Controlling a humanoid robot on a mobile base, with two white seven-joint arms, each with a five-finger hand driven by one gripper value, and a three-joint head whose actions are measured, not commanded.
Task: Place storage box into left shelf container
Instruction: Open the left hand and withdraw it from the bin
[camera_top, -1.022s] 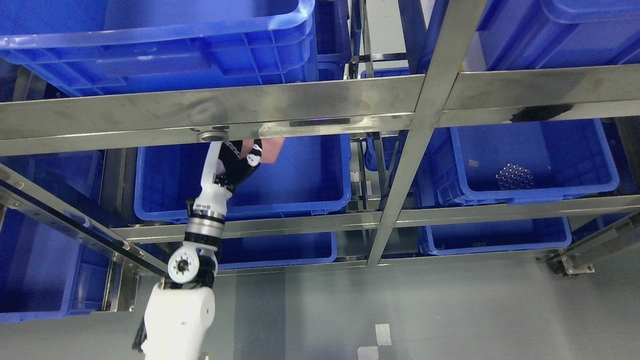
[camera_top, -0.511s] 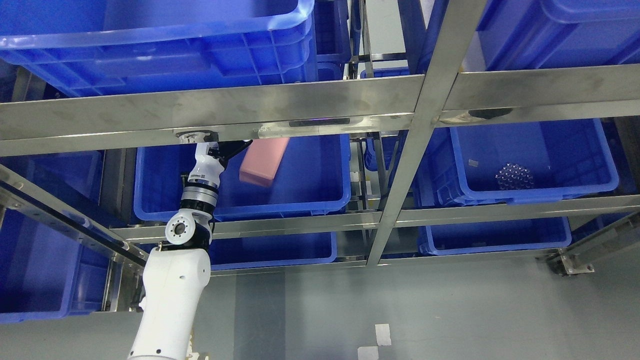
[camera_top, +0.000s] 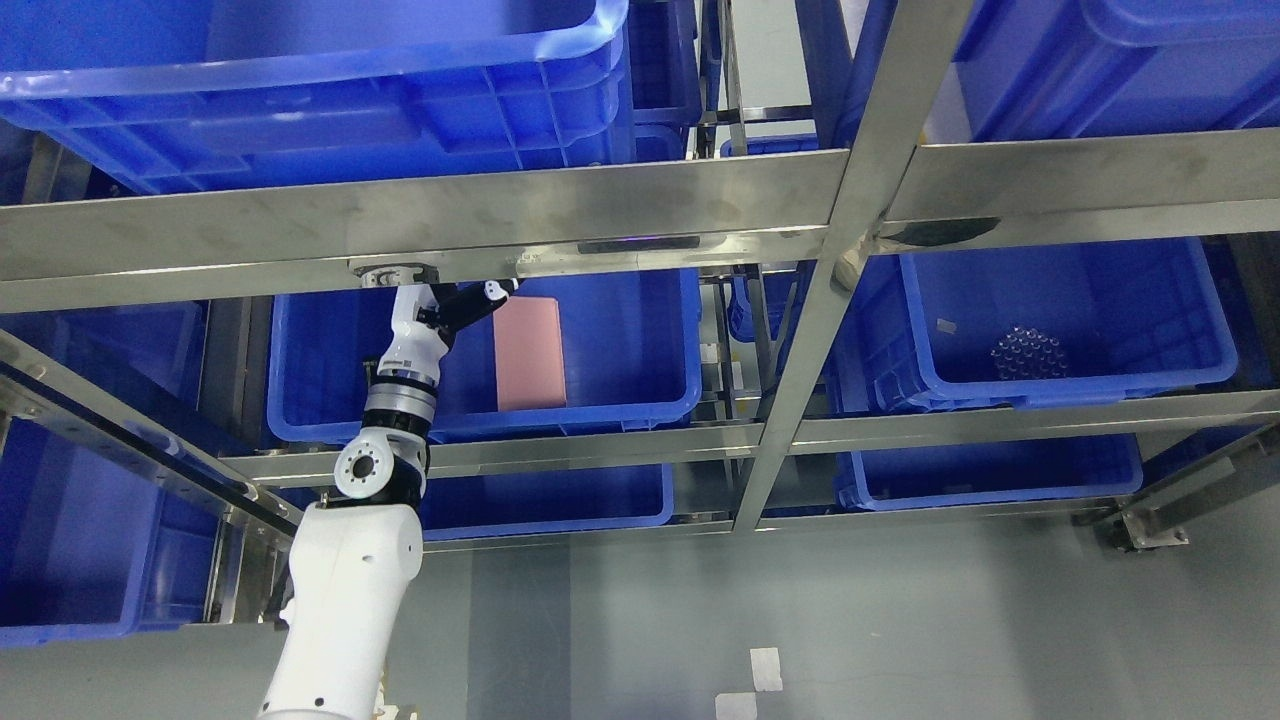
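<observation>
Lying flat on floor of left shelf container (camera_top: 620, 340), pink storage box (camera_top: 531, 354) sits near front wall. Left hand (camera_top: 462, 303) hovers above box's upper-left corner, fingers (camera_top: 492, 291) spread, gripping nothing. Right bin (camera_top: 1215, 330) holds dark cluster (camera_top: 1028, 353).

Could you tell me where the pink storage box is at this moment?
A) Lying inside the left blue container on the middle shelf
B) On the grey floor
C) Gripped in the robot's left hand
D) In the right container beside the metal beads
A: the pink storage box lies on the floor of the left blue container, and the left hand beside it holds nothing.
</observation>
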